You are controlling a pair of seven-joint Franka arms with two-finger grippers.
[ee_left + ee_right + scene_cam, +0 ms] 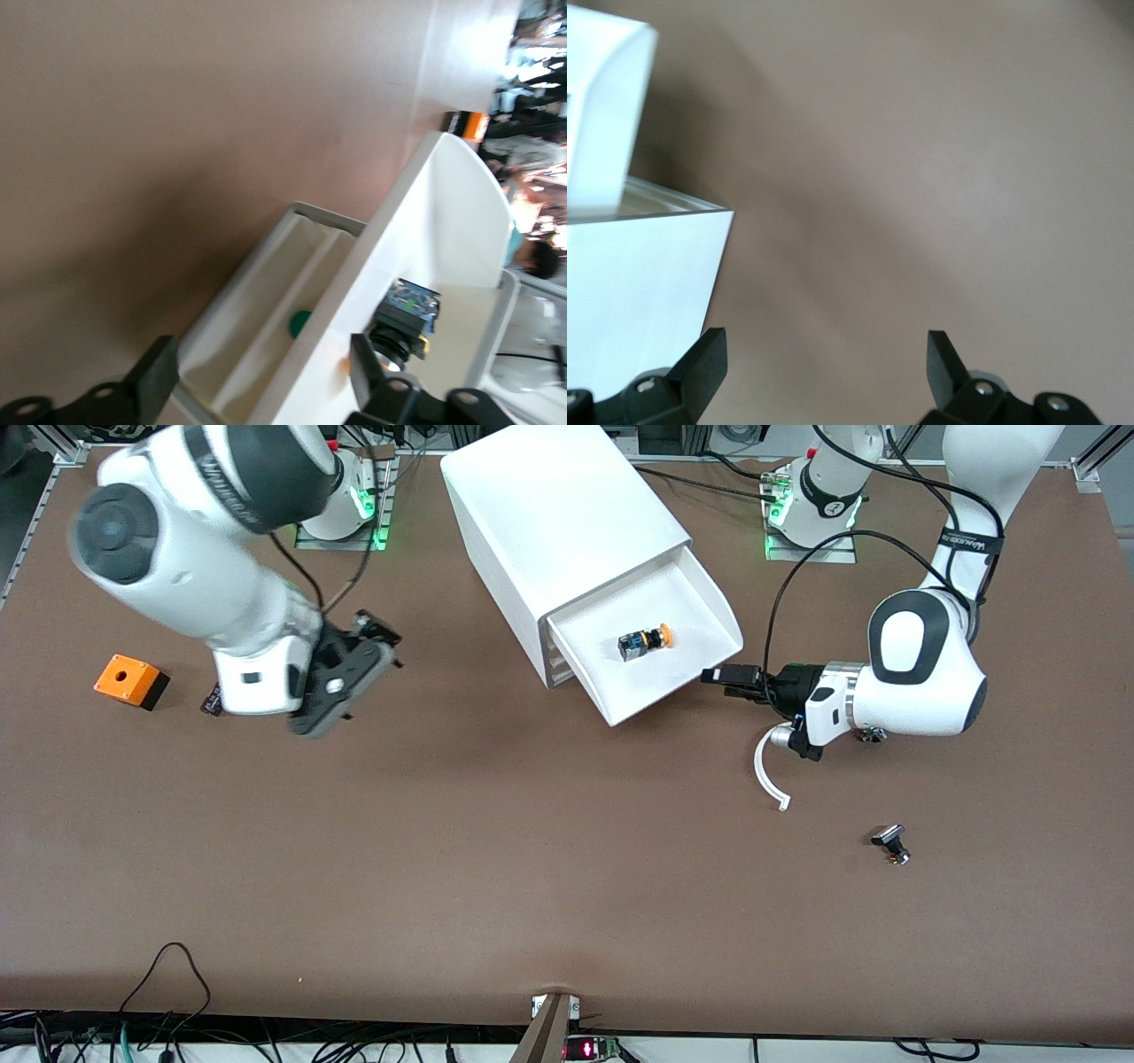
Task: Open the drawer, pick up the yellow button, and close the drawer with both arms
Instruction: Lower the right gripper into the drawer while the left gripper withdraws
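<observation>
The white cabinet (558,505) stands between the two arm bases. Its uppermost drawer (682,686) is pulled out. The button (645,642), with its orange cap and black-and-blue body, lies on its side in the drawer. My left gripper (719,680) is open at the drawer's front corner toward the left arm's end. In the left wrist view the drawer's front (443,230) lies between the open fingers (159,376), with the button (406,320) close by one of them. My right gripper (376,633) is open and empty, up over the table beside the cabinet (638,292).
An orange cube with a hole (130,680) and a small dark part (211,701) lie toward the right arm's end. A small silver-black part (892,844) lies toward the left arm's end. A white curved strip (769,775) sits by the left wrist. A lower drawer (266,310) shows a green dot.
</observation>
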